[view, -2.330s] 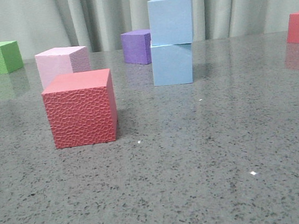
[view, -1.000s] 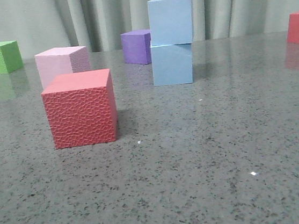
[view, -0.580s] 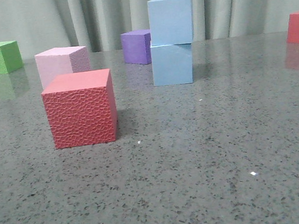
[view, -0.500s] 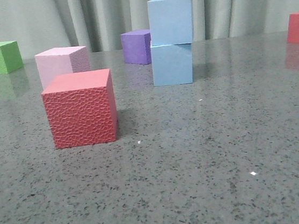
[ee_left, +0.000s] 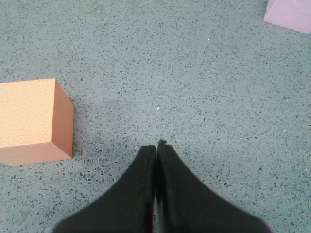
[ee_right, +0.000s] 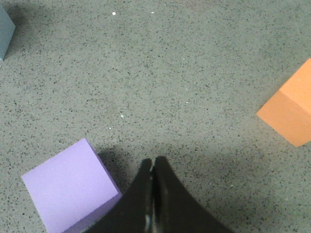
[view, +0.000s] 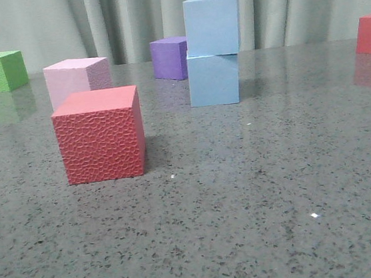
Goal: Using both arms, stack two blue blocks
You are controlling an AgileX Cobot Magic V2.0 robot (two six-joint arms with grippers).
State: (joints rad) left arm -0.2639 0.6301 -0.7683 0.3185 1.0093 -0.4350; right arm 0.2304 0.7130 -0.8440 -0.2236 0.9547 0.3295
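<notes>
Blocks: blue blocks [view: 212, 52] stacked; left gripper [ee_left: 156, 147] & right gripper [ee_right: 153, 162] jaws clenched, empty

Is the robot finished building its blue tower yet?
It looks finished. One blue block sits on the other blue block, slightly offset but resting steady, with nothing touching them. Nothing is in hand: the left gripper and the right gripper are both shut and empty, each above bare table. Nothing seems left to stack.
</notes>
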